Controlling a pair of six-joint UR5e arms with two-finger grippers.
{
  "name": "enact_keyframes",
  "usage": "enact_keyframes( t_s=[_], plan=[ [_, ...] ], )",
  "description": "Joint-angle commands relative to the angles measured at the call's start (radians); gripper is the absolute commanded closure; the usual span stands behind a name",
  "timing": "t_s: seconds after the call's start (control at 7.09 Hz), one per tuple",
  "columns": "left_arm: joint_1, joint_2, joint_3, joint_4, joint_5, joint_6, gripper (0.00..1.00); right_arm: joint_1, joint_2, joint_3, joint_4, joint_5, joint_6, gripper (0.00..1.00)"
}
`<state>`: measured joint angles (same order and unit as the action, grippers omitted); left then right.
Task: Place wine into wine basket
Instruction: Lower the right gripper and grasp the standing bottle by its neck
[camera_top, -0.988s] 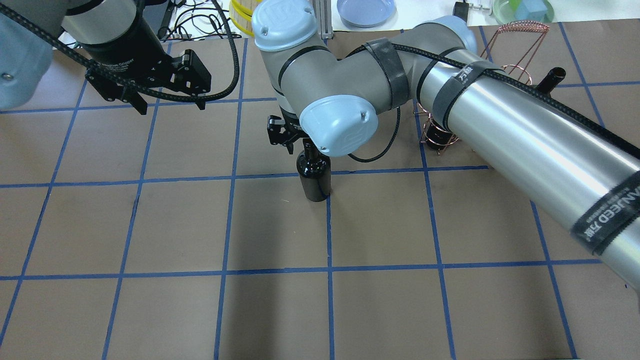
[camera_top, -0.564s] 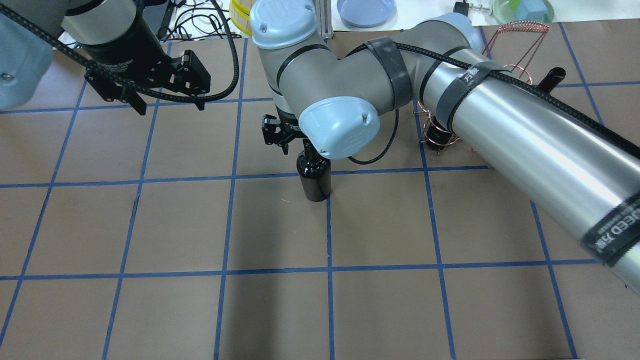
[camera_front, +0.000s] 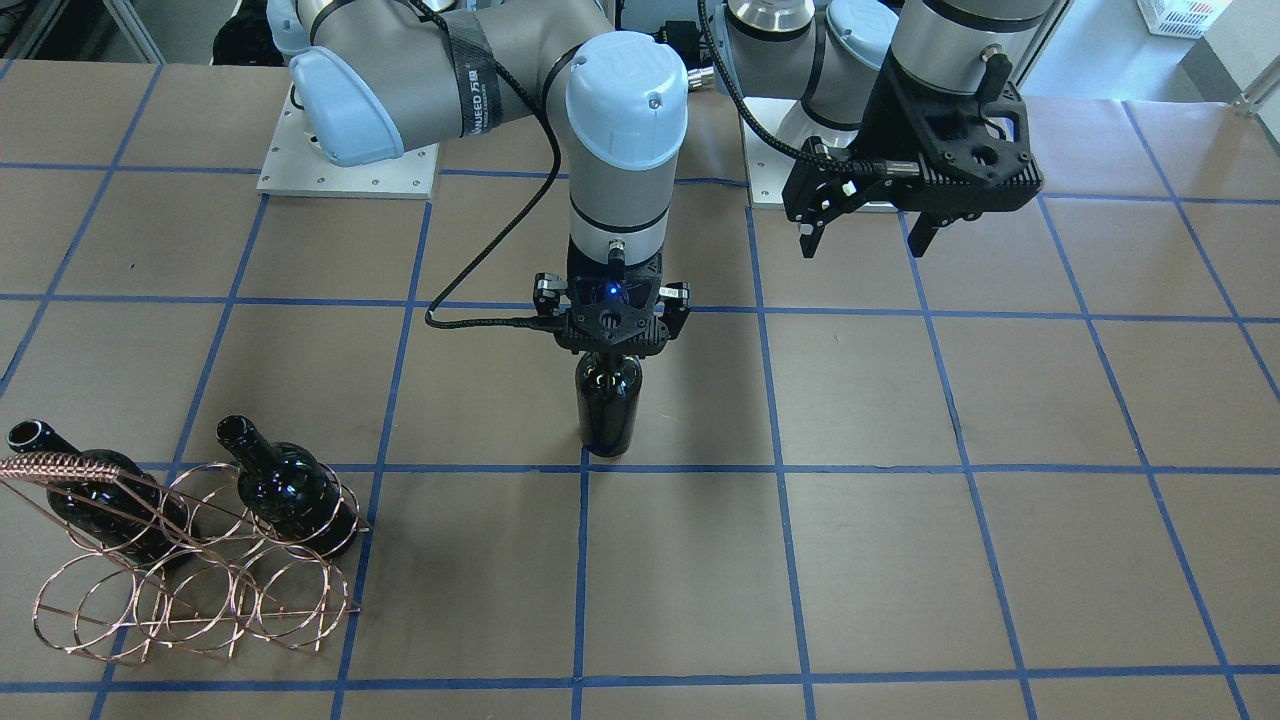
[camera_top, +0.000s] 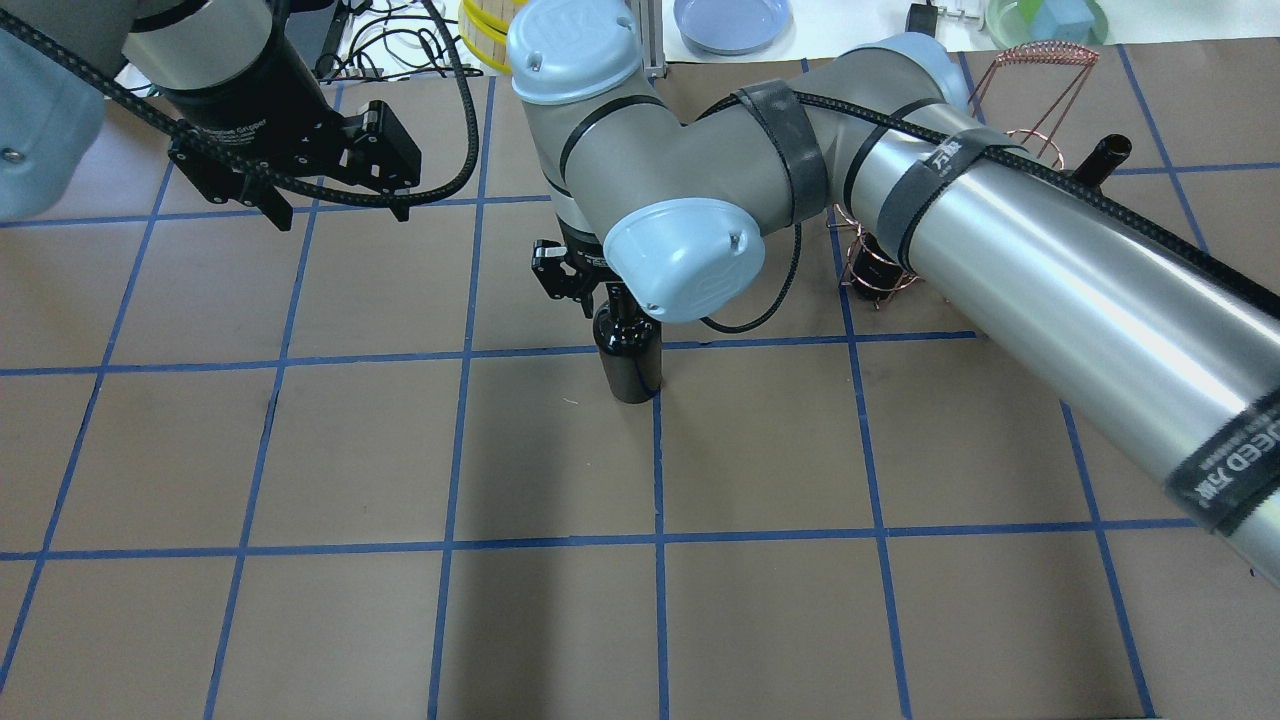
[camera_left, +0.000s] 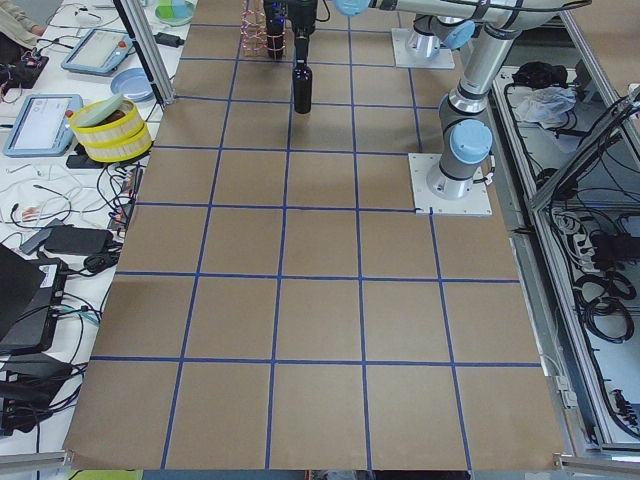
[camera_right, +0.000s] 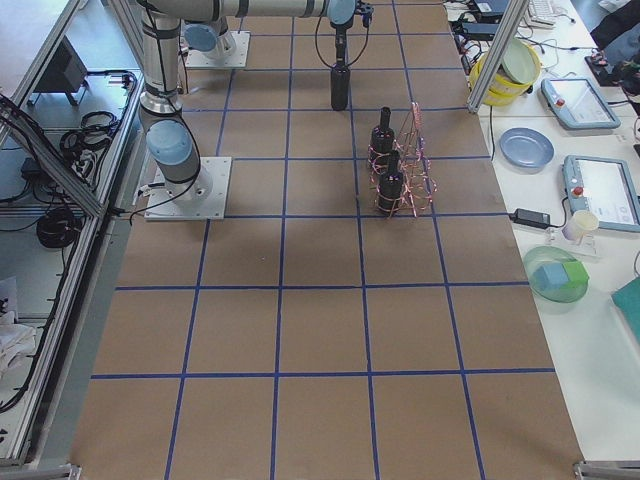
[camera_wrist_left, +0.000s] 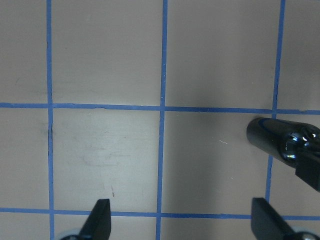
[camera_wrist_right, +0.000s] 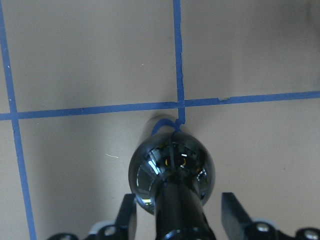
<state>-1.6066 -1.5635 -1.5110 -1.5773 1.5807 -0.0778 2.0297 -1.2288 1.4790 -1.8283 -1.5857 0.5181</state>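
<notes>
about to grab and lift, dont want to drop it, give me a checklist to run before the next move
1. wine bottle upright on the table: ok.
2. neck between the fingers of the right gripper: ok.
3. right gripper shut on the neck: not ok, gaps on both sides.
4. left gripper away from the wine bottle: ok, open, apart.
5. free rings in the wine basket: ok, two bottles in, front rings empty.

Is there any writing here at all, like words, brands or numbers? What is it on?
"JEED", beginning hidden, then unreadable characters: black strap on the right arm.
"Gripper", earlier words blurred: black collar above the left gripper.
No label on the wine bottle.
</notes>
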Motion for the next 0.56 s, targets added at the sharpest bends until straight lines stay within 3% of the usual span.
enact_keyframes(
  t_s=[0.0, 0.42],
  plan=[
    [-0.003, 0.002, -0.003, -0.004, 0.004, 0.000, 0.00, -0.006, -0.009, -0.003, -0.011, 0.003, 0.000, 0.79],
    [-0.003, 0.002, -0.003, -0.006, 0.004, 0.000, 0.00, -0.009, -0.020, -0.008, -0.009, 0.001, 0.002, 0.83]
  ],
)
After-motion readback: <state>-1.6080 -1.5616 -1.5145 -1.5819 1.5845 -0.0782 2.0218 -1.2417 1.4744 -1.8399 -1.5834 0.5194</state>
